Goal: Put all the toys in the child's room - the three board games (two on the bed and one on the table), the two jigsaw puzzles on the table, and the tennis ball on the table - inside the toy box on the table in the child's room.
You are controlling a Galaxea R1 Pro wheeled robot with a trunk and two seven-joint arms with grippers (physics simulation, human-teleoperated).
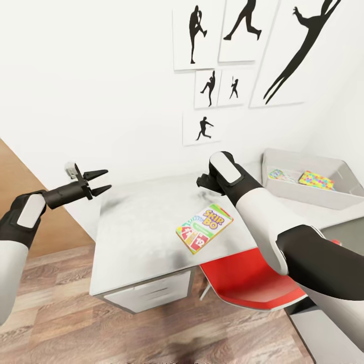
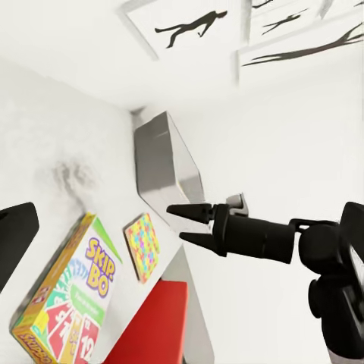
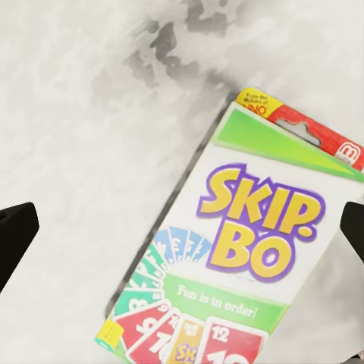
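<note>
the right gripper hangs wide open directly over the skip-bo board game, which lies flat and untaken on the table; beyond the gripper, the toy box already holds what look like a jigsaw puzzle and a board game, though its depths are poorly seen. the left gripper, open and empty, hovers off the pale, smudged table's end, under white walls hung with silhouette pictures.

A child's bedroom: black baseball-player silhouette pictures are hanging on white walls, a Skip-Bo game is lying on a pale worktop, a red chair is sitting on wood-plank floor.
</note>
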